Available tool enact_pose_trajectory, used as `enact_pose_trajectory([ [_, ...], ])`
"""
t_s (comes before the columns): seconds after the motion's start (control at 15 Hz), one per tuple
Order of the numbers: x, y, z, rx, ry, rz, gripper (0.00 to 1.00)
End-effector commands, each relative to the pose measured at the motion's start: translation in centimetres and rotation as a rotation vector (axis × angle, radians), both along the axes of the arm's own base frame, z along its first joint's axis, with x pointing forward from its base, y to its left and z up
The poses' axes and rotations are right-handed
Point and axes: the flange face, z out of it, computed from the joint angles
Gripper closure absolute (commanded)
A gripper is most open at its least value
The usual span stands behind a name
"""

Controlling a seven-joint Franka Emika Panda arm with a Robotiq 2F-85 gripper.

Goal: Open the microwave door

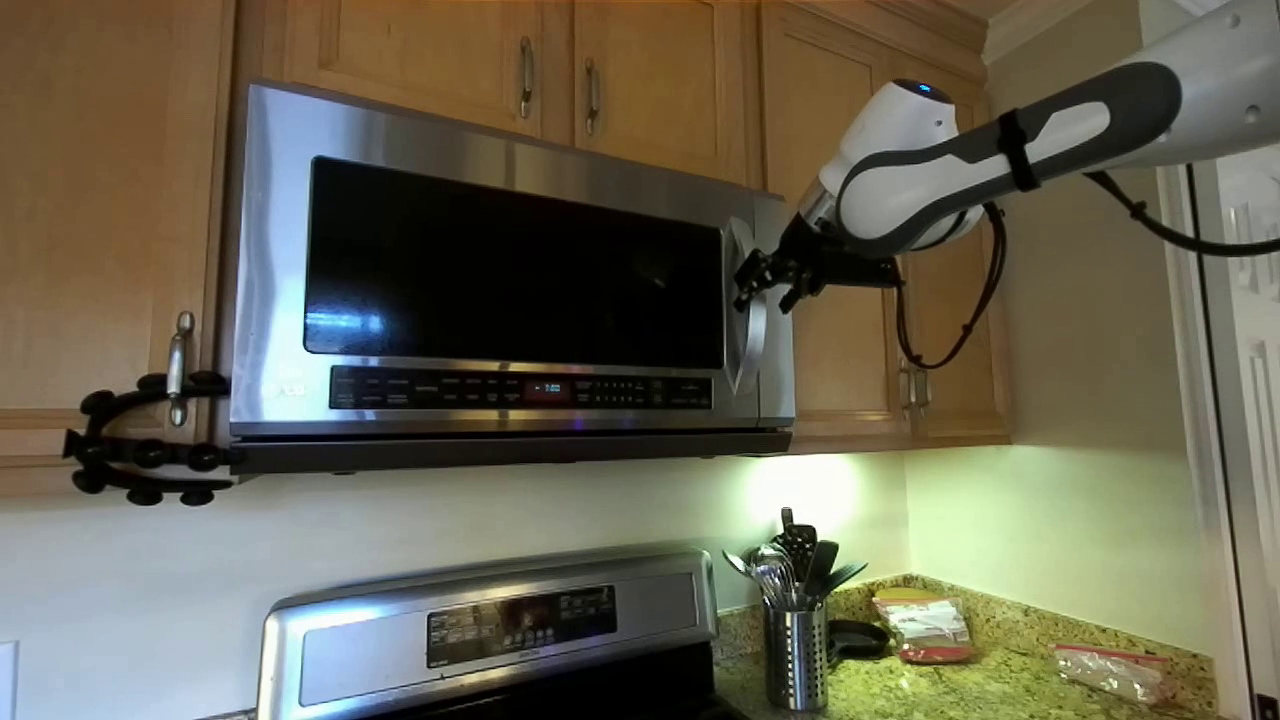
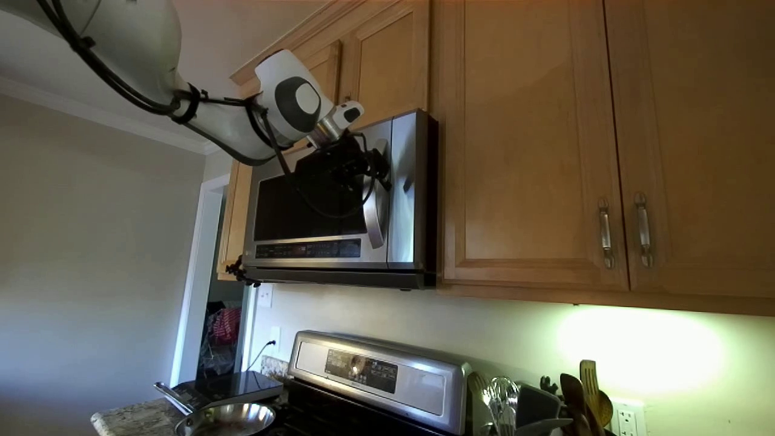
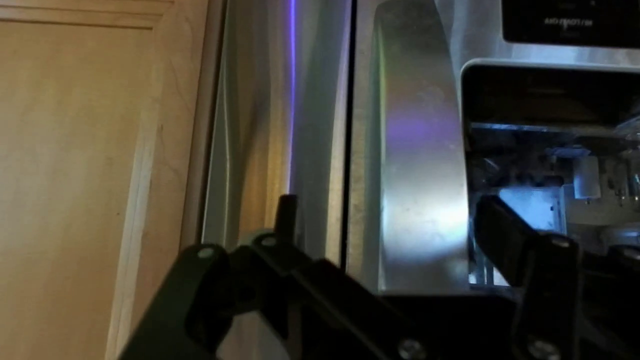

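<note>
The microwave door (image 1: 515, 270) is shut, with a steel frame and a glossy black window; it also shows in an exterior view (image 2: 290, 212) and the wrist view (image 3: 540, 107). Its curved steel handle (image 1: 752, 345) runs upright along one edge, and also shows in an exterior view (image 2: 374, 224) and the wrist view (image 3: 422, 150). My black gripper (image 1: 766, 294) is open at the handle. In the wrist view, its fingers (image 3: 387, 207) stand on either side of the handle, with a wider gap on the left. Whether a finger touches the handle is not clear.
Wooden cabinets (image 1: 655, 85) surround the microwave, with another cabinet door (image 2: 533, 139) beside its handle side. A black flexible tripod (image 1: 145, 450) hangs at a cabinet handle. Below are the stove panel (image 1: 500, 640), a utensil holder (image 1: 797, 655) and a pan (image 2: 227, 419).
</note>
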Motion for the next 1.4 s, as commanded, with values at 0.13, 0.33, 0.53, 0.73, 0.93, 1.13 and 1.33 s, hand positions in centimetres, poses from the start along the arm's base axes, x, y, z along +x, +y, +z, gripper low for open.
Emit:
enact_pose_trajectory([
  [0.13,1.2,-0.2,-0.1,0.007,-0.026,-0.006,0.54],
  [0.33,1.0,0.5,-0.5,0.005,-0.003,0.012,0.74],
  [0.53,0.7,1.4,-1.2,0.013,0.036,0.048,0.87],
  [0.73,-0.6,1.5,-1.3,0.0,0.065,0.047,0.86],
  [0.93,-1.3,1.5,-1.4,-0.001,0.101,0.039,0.86],
  [1.13,-2.7,2.6,-0.7,-0.036,0.11,0.033,0.87],
  [1.33,-3.9,3.9,-0.4,-0.071,0.158,0.026,0.89],
])
